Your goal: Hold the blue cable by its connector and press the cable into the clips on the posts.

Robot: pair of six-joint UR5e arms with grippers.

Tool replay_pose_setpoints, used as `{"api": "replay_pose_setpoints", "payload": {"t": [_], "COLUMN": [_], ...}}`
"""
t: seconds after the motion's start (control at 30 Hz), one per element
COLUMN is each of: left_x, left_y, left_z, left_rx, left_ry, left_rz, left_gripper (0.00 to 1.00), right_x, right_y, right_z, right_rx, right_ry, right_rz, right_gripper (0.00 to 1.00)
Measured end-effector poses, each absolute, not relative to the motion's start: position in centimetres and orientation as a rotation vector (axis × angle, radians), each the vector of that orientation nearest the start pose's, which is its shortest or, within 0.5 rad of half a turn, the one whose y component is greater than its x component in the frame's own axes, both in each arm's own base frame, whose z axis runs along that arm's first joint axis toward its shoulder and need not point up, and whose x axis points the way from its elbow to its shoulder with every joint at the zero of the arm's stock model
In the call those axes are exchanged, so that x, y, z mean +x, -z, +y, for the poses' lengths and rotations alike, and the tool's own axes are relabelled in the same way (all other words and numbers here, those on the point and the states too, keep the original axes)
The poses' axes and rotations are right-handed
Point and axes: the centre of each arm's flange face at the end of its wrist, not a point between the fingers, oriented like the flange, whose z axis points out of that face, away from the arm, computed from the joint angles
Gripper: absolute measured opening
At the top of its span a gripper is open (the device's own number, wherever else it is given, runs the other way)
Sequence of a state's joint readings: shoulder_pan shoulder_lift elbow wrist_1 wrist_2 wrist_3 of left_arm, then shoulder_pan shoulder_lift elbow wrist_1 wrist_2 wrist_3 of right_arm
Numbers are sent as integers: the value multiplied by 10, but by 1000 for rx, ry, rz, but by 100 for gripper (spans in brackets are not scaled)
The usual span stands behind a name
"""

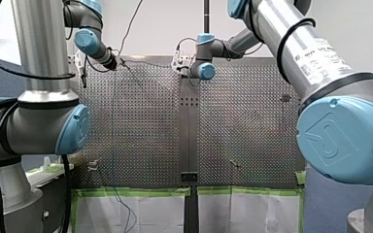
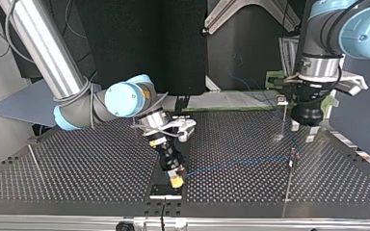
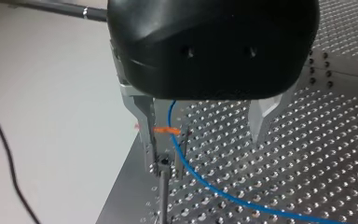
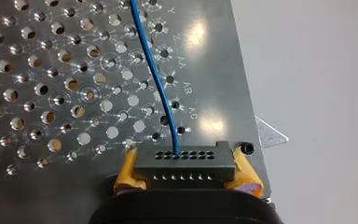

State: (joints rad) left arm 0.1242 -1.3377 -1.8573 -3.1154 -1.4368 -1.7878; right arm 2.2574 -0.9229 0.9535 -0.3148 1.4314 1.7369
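Between the yellow pads [image 4: 127,173] of my right gripper [image 4: 186,173] sits the connector [image 4: 184,163], clamped tight, so the holding half of the job looks done. From its front the blue cable [image 4: 156,79] runs ahead of those jaws over the table [image 4: 51,93]. At my left gripper [image 3: 204,149] the 2 metal fingers stand well apart and grip nothing. The cable drops from under the gripper body, passes close beside 1 finger, then trails off ahead. An orange mark [image 3: 164,130] sits on it just above the clip [image 3: 164,162] of a post [image 3: 163,196] under that finger. Whether the cable is seated there I cannot tell. Another post [image 2: 288,185] stands near those jaws, toward my right gripper. I judge the pressing barely begun, with most of the clips left.
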Motion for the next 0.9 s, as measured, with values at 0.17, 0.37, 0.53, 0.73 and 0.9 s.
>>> {"api": "replay_pose_setpoints", "payload": {"t": [0.17, 0.37, 0.53, 0.73, 0.9], "left_x": [404, 404, 404, 405, 405], "left_y": [-452, -454, -458, -464, -467], "left_z": [-101, -105, -108, -112, -114], "left_rx": [-121, -74, -30, 20, 58], "left_ry": [154, 118, 90, 54, 24], "left_rz": [1595, 1593, 1582, 1557, 1547], "left_gripper": [100, 100, 100, 100, 100], "right_x": [602, 603, 603, 603, 603], "right_y": [-419, -418, -417, -415, -414], "right_z": [-503, -502, -502, -503, -504], "right_rx": [-2054, -2061, -2064, -2067, -2069], "right_ry": [2837, 2829, 2826, 2823, 2821], "right_rz": [949, 952, 953, 957, 959], "right_gripper": [0, 0, 0, 0, 0]}}
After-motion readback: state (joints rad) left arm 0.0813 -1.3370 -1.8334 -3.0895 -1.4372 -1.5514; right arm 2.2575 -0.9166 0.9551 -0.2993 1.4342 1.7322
